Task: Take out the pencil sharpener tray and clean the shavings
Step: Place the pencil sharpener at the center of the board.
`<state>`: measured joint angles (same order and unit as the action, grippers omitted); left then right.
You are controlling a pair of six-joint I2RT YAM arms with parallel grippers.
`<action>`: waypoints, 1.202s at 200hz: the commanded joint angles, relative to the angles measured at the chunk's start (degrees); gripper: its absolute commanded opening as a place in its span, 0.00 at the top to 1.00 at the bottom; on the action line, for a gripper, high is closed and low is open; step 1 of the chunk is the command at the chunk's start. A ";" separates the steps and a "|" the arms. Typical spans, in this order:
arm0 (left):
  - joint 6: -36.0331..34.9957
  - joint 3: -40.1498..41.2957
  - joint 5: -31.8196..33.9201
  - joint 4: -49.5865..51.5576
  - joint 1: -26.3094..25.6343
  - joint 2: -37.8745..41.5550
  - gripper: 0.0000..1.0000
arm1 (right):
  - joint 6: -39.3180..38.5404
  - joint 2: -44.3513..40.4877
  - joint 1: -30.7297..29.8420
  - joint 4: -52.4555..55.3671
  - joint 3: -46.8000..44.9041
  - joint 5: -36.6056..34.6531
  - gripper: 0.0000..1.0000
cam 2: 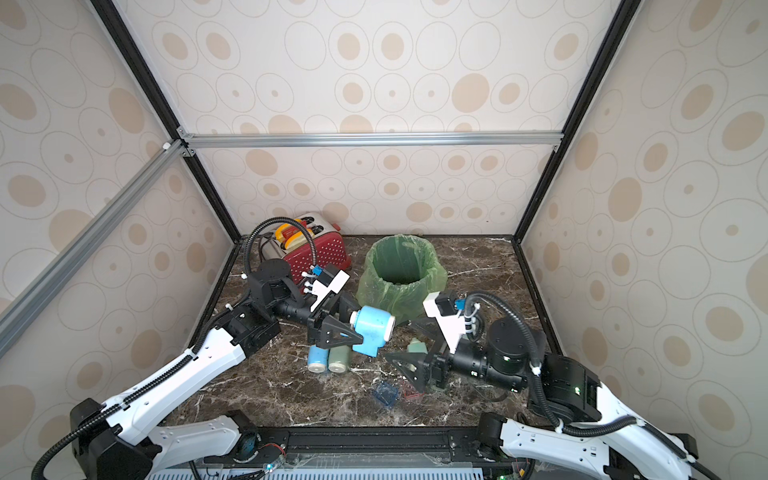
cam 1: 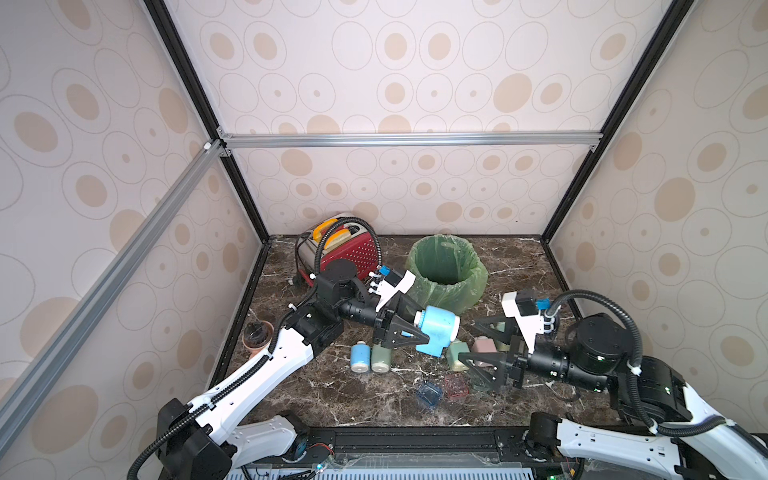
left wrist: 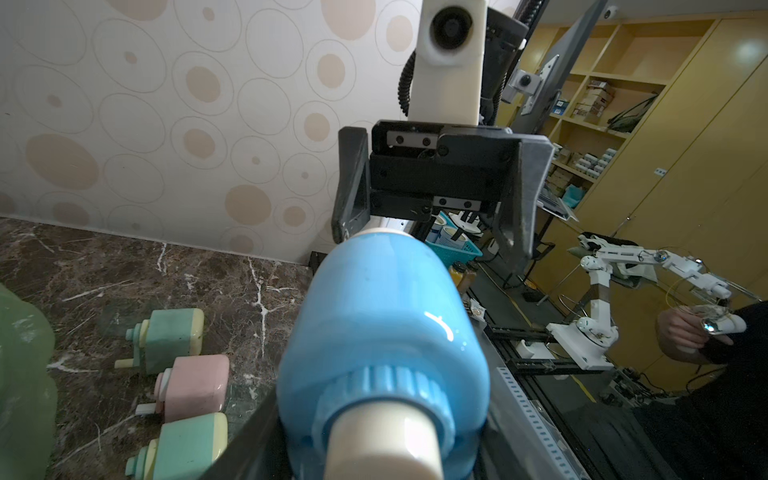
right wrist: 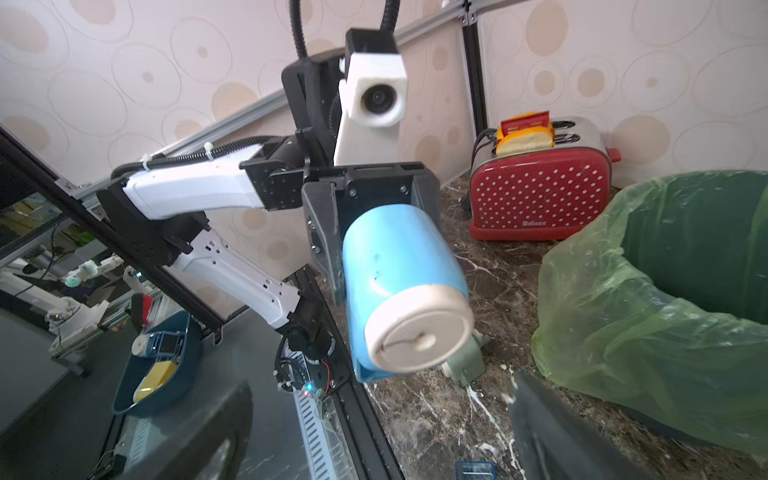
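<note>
**Blue pencil sharpener held off the desk beside the lined bin, with the opposite jaws empty.**

Both top views: at centre frame the left jaws were closed narrowly on the blue pencil sharpener [cam 1: 438, 328] [cam 2: 376, 328], raised off the desk [cam 1: 316, 399] just lower left of the green-lined bin [cam 1: 446, 270]. At right centre the right jaws stood wide apart, holding nothing. A clear blue tray [cam 1: 430, 392] lay on the desk at lower centre, beside a clear red tray [cam 1: 456, 386]. A red toaster [cam 1: 357, 253] stood at upper left of the desk. Left wrist view: the sharpener [left wrist: 382, 324] filled lower centre, with the right jaws spread wide above it and pastel sharpeners [left wrist: 195, 386] at lower left. Right wrist view: the left jaws gripped the sharpener [right wrist: 399, 270] at centre, with the bin [right wrist: 623, 311] at right.
</note>
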<state>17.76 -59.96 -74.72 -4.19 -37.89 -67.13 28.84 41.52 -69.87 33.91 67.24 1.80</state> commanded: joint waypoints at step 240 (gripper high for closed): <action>-13.98 -6.14 -0.25 14.64 -2.21 0.05 1.00 | 4.72 9.12 15.36 -10.42 -4.94 32.95 0.30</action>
<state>6.37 -63.31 -75.24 11.57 -39.70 -68.07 34.59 50.24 -54.57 23.88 62.92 32.95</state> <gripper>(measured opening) 0.611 0.755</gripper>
